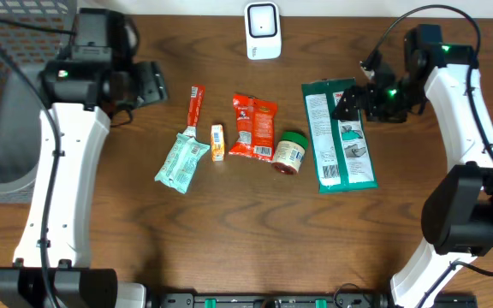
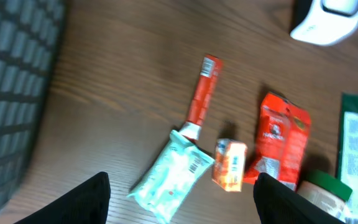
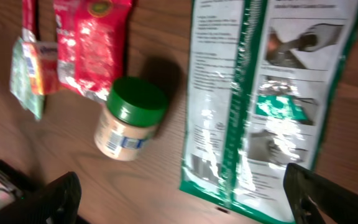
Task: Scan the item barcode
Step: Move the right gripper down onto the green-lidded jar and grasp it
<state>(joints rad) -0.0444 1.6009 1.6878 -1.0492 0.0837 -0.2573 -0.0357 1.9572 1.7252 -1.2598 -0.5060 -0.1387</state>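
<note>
progress: the pouch (image 1: 339,135) lies flat on the bench (image 1: 229,231), on the right side, just beside the jar (image 1: 290,152) and below-right of the scanner (image 1: 262,30) in the overhead view. nothing is held up to the scanner. we take the pouch to be the item in hand, since the right tool (image 3: 179,177) hangs directly over its upper part.

right tool: released, fingers spread wide, nothing between them; the wrist view shows the pouch lying free below. left tool (image 2: 180,180): also released and empty, hovering up-left of the mint packet (image 2: 171,180) and the small box (image 2: 230,163), well apart from the pouch.

judgement: the frames do not show whether a scan has been made. if not, what is left is grasp, lift, turn the code toward the scanner, and set down.

orientation: the pouch's long axis runs from the far edge of the bench toward the robot, tilted slightly, its top end nearer the scanner. the printed back, with text panels and small pictures, faces up. a pale patch near the lower left corner may be the barcode; too small to confirm.
</note>
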